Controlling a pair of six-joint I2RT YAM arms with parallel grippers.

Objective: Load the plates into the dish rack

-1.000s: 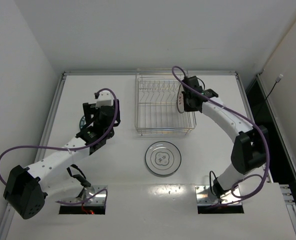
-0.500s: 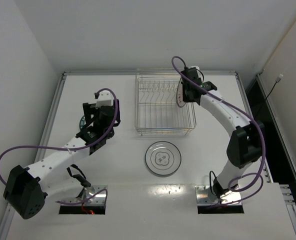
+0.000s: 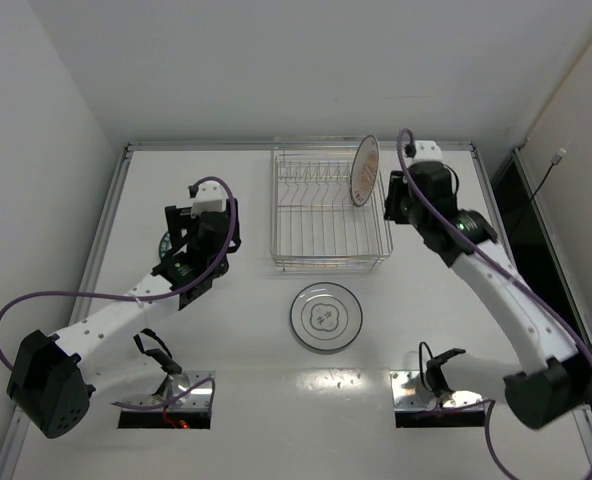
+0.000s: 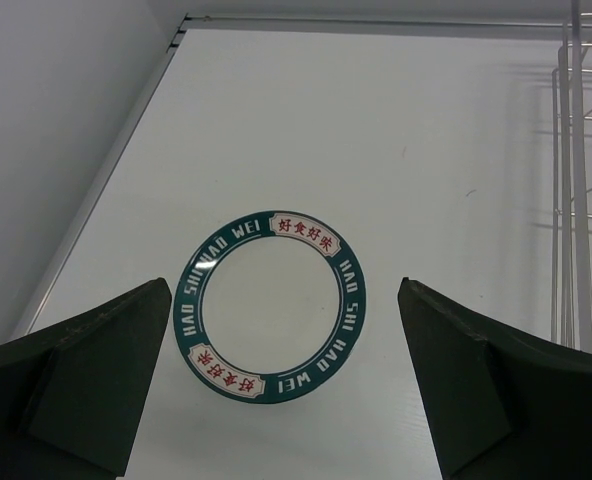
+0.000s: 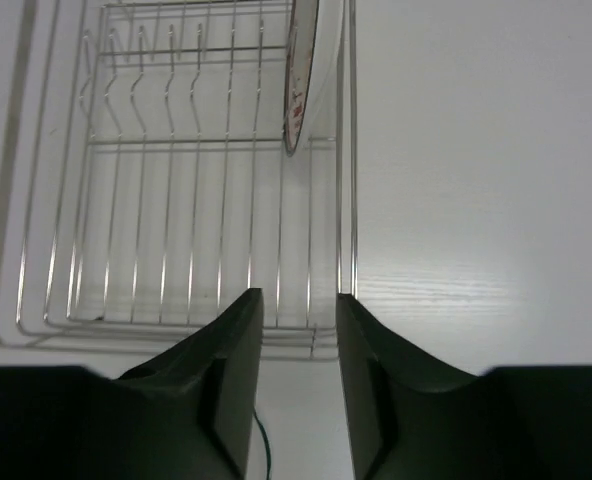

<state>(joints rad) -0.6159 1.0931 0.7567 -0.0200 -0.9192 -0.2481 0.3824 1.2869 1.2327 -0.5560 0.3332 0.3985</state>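
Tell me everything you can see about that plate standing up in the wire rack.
The round white plate with a reddish-brown patterned rim stands on edge inside the silver wire dish rack, at its far right corner, leaning slightly. It looks smooth and glazed, probably ceramic or melamine. Only the rack's wires touch it. The right gripper is clear of it, with nothing between its fingers.

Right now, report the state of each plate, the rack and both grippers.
Silver wire dish rack: holds one plate.
White plate with orange-brown rim: on edge at its right end.
Pale grey dark-ringed plate: flat on table.
Green-rimmed plate: flat on table.
Left gripper: open, empty.
Right gripper: slightly open, empty.
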